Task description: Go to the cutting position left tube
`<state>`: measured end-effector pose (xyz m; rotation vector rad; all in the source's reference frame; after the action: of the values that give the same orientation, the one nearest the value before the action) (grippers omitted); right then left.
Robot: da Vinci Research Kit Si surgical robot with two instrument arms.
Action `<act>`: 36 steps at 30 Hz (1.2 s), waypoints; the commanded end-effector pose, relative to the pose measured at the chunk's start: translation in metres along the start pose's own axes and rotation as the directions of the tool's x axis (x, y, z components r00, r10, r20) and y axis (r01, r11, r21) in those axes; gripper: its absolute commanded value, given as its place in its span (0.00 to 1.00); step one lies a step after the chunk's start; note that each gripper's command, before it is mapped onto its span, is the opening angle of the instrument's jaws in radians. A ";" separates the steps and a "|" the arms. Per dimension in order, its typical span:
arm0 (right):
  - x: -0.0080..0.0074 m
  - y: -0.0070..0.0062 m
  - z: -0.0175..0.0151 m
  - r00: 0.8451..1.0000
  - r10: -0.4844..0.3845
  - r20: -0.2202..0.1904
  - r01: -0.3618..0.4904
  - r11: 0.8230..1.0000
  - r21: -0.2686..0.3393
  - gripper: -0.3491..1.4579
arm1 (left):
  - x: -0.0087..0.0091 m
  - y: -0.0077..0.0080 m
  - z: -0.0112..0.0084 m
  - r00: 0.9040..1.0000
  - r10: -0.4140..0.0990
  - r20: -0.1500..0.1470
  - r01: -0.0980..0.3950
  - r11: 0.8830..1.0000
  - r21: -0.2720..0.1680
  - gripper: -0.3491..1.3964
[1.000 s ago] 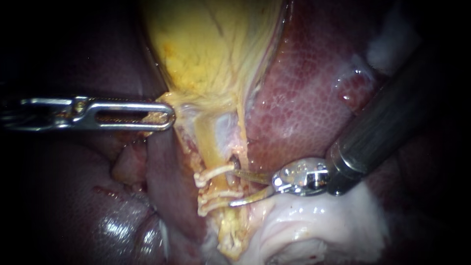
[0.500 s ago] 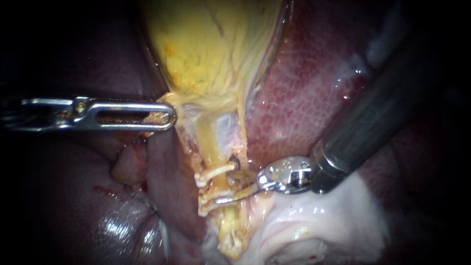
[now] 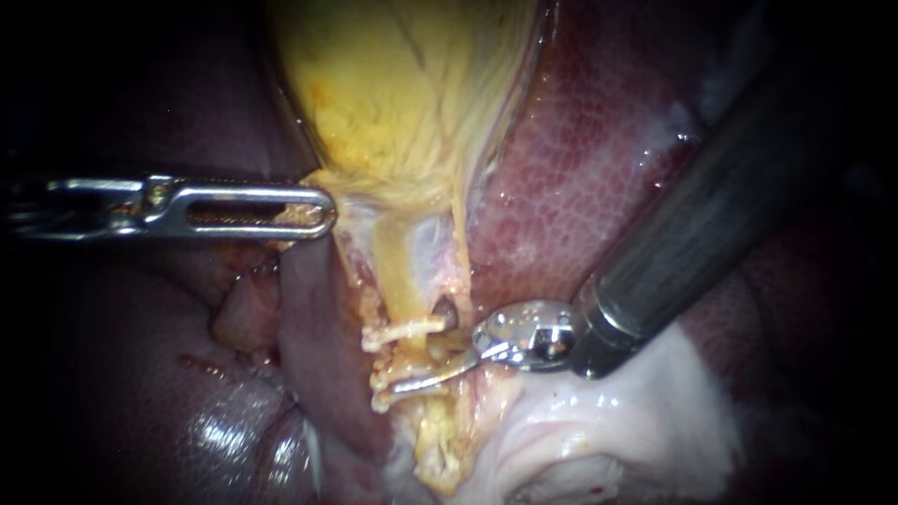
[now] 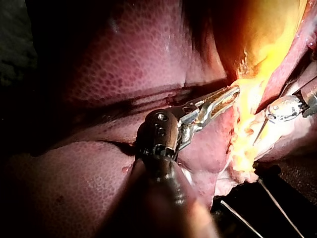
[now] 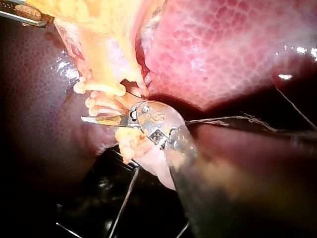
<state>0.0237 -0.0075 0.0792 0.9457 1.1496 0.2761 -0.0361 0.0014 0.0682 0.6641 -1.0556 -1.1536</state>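
Below the yellow gallbladder point(image 3: 402, 84), the clipped tube point(image 3: 398, 281) runs down between the dark red liver point(image 3: 580, 187) on one side and a purplish lobe point(image 3: 318, 355) on the other. White clips point(image 3: 404, 329) cross the tube, one higher up and a pair just beneath it.

The right instrument point(image 3: 421, 360) comes in from the upper right. Its dark shaft lies over the liver and its shiny wrist sits just beside the tube. Its claw is a pair of thin blades, and it stands partly open and grips nothing. The lower blade lies along the lower pair of clips, its tip reaching across the tube. The upper blade is mostly lost among the yellow tissue near the upper clip. The stretch of tube between the upper clip and the lower pair lies in the gap between the blades. In the right wrist view only one blade shows clearly, pointing ahead across the tube.

The left instrument point(image 3: 313, 210) reaches in level from the left. Its slotted claw is closed on the yellow tissue at the gallbladder's lower edge, well above the clips.

Pale, wet tissue point(image 3: 599, 430) lies under the right instrument's wrist.
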 end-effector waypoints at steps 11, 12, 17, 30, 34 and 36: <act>0.0009 0.0007 0.0017 1.000 -0.003 0.010 0.003 0.999 0.040 0.98 | -0.0001 0.0004 0.0008 1.000 -0.001 0.003 0.001 1.000 -0.003 0.00; 0.0009 0.0007 0.0018 1.000 0.000 0.008 0.000 0.999 0.042 0.98 | -0.0001 0.0004 0.0009 1.000 -0.001 0.003 0.001 1.000 -0.004 0.00; 0.0012 0.0009 0.0023 1.000 0.001 0.002 -0.001 0.999 0.050 0.98 | 0.0001 0.0008 0.0015 1.000 0.001 0.005 -0.001 1.000 -0.005 0.00; 0.0019 0.0014 0.0035 1.000 -0.002 -0.007 0.003 0.998 0.061 0.97 | 0.0003 0.0007 0.0023 1.000 0.001 0.008 -0.001 1.000 -0.010 0.00; 0.0020 0.0015 0.0038 1.000 -0.002 -0.008 0.003 0.998 0.057 0.97 | 0.0003 0.0006 0.0024 1.000 0.001 0.010 -0.001 1.000 -0.013 0.00; 0.0020 0.0016 0.0039 1.000 -0.002 -0.008 0.003 0.998 0.057 0.97 | 0.0003 0.0006 0.0024 1.000 0.001 0.010 -0.001 1.000 -0.013 0.00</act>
<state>0.0284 -0.0072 0.0794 0.9949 1.1721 0.2456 -0.0380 0.0015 0.0698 0.6483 -1.0561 -1.1631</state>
